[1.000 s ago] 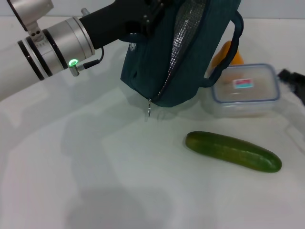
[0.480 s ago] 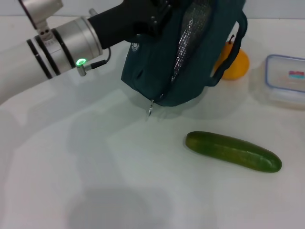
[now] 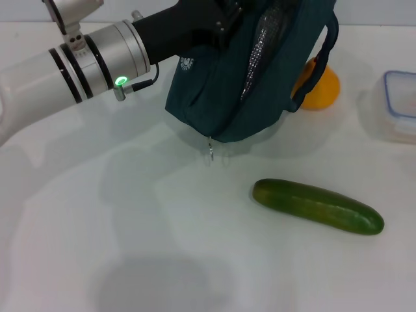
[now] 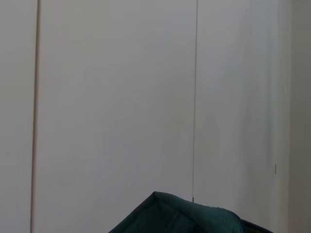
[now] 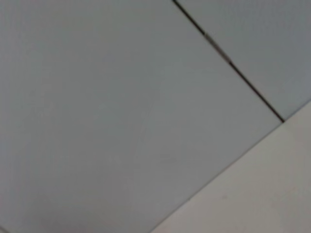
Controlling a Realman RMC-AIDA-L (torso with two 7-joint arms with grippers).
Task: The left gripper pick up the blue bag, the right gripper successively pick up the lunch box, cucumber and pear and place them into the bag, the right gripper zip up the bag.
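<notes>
Since a moment ago the clear rectangular plastic lunch box with the bluish rim (image 3: 401, 105) has slid off toward three o'clock; only its near corner shows at the picture's edge now, where it earlier sat just beside the bag. That has left the small yellow-orange pear (image 3: 320, 88) plainly in sight, at about two o'clock from the middle of the white tabletop (image 3: 130, 247), its left side hidden behind one rope-like handle of the bag.

The left arm, with its thick silver wrist and green light, has drifted a little toward the right and upward. Its black two-fingered hand, the left gripper (image 3: 224, 13), is up at twelve o'clock against the top of the large dark teal-blue fabric bag (image 3: 221, 91). The fingers are buried in the fabric at the frame's edge, so I cannot tell how far apart they stand, though the bag hangs from there. The bag's mouth has narrowed; just a thin strip of silvery lining shows. Its ring zipper pull (image 3: 210, 151) dangles at the bottom, just over the tabletop.

The long, glossy dark green cucumber (image 3: 317, 206) lies where it was, at four o'clock, well apart from the bag and pear.

The right gripper is nowhere in sight.
</notes>
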